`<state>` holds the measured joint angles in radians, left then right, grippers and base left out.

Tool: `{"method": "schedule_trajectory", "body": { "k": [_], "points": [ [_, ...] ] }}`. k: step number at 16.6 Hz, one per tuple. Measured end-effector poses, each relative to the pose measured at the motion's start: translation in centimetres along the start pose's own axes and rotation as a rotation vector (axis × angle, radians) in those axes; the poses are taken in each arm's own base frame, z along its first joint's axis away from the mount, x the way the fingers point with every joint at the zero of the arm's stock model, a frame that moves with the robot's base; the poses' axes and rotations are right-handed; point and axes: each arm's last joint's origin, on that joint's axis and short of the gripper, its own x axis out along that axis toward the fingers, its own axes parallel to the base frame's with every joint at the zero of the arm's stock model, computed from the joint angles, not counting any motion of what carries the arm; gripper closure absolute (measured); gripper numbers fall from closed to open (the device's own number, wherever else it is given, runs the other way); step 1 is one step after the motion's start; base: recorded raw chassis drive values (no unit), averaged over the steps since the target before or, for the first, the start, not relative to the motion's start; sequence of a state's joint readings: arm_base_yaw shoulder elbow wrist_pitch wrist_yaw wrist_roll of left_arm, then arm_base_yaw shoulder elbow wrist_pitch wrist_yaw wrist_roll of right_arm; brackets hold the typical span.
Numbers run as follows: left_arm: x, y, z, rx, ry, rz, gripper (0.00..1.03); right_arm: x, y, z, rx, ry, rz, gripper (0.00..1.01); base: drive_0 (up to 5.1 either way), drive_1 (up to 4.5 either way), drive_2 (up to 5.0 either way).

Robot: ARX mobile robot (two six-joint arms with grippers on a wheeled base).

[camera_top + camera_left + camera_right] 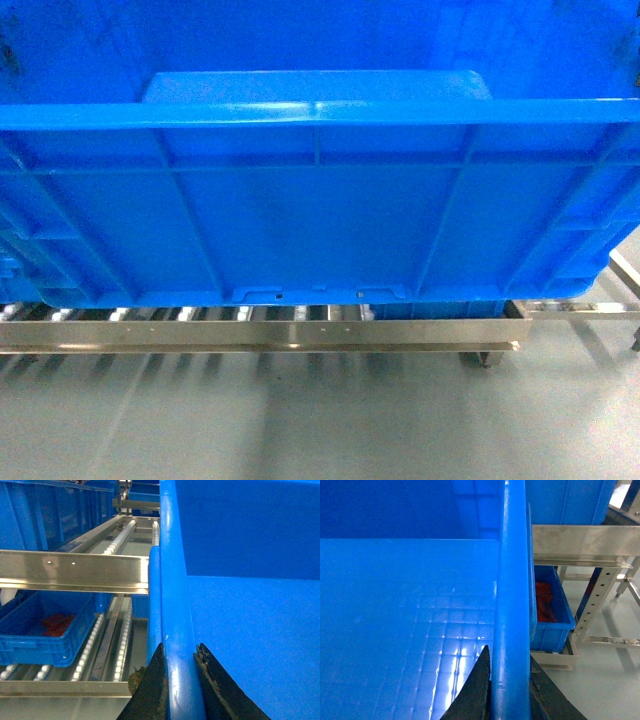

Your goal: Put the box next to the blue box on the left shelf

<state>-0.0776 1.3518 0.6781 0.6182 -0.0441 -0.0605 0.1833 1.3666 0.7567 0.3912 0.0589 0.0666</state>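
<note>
The large blue crate [320, 200] fills the head view, held clear of the floor in front of the bare-metal roller rack [260, 335], its base level with the rack's front rail. The left gripper [181, 680] is clamped over the crate's left rim, one black finger on each side of the wall. The right gripper [509, 685] is clamped likewise over the right rim. A smaller blue bin [45, 630] holding red items sits on the rack's lower rollers.

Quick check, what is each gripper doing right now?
Left gripper: closed on the left rim of the blue crate.
Right gripper: closed on the crate's right rim.
</note>
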Motion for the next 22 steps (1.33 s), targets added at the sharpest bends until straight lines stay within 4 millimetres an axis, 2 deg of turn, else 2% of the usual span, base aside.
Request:
{"method": "schedule_trajectory", "body": {
  "k": [11, 22],
  "points": [
    [0.00, 0.00, -0.04, 0.000, 0.004, 0.001, 0.94, -0.01, 0.00, -0.02, -0.001, 0.001, 0.000, 0.92, -5.0, 2.42, 2.4],
    [0.00, 0.02, -0.01, 0.000, 0.001, 0.001, 0.94, 0.01, 0.14, -0.05, 0.001, 0.002, 0.000, 0.92, 0.0, 0.00, 0.0]
  ]
}}
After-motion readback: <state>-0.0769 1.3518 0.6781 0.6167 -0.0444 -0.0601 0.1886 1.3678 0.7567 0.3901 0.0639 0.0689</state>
